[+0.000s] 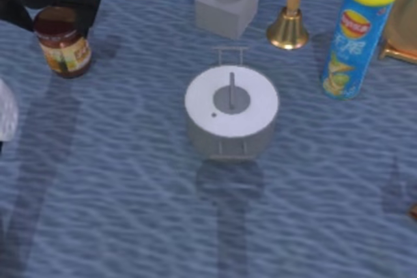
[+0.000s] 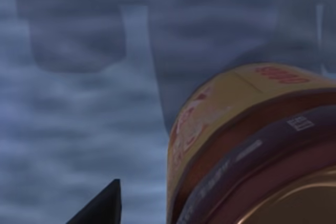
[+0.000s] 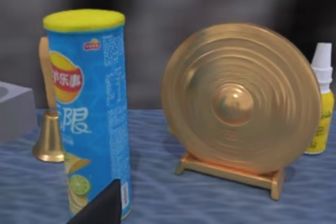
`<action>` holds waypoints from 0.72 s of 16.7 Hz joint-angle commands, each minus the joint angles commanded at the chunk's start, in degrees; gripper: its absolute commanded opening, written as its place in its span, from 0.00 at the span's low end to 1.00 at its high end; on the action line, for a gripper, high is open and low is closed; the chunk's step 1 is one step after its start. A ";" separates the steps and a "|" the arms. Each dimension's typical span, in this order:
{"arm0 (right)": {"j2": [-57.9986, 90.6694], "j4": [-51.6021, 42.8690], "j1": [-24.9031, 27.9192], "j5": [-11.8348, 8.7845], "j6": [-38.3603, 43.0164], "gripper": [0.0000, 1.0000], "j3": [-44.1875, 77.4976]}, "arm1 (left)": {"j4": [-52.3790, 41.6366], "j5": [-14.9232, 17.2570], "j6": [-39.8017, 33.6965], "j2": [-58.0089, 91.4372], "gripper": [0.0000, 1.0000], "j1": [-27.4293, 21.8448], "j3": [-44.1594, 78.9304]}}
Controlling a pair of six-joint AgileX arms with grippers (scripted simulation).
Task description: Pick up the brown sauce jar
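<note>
The brown sauce jar (image 1: pixel 63 42) stands upright at the back left of the table, with a dark maroon lid and an orange-yellow label. My left gripper (image 1: pixel 77 6) reaches it from behind, its dark body just above the lid. In the left wrist view the jar (image 2: pixel 236 129) fills the near side and the gripper (image 2: pixel 213 203) is open. One dark fingertip (image 2: pixel 107 203) stands clear of the glass, and the other is hidden behind the jar. My right gripper (image 3: pixel 149 213) is parked off the right side and open, facing the chips can.
A grey round pot (image 1: pixel 231 105) with a lid sits mid-table. A grey cube (image 1: pixel 227 4) and a brass bell (image 1: pixel 288 27) stand behind it. The blue chips can (image 1: pixel 357 34), a gold gong (image 3: pixel 239 100) and a small yellow bottle (image 3: pixel 321 103) stand at the right.
</note>
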 joint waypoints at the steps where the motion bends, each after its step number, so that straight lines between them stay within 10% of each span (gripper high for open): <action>1: 0.00 0.00 0.00 0.00 0.00 1.00 0.00 | -0.86 0.02 -0.02 1.99 1.00 0.01 2.96; 9: 0.00 0.00 0.00 0.00 0.00 1.00 0.00 | -2.60 0.09 -0.01 6.43 1.00 0.01 8.75; 12: 0.00 0.00 0.00 0.00 0.00 1.00 0.00 | -2.60 0.09 -0.01 6.43 0.77 0.01 8.75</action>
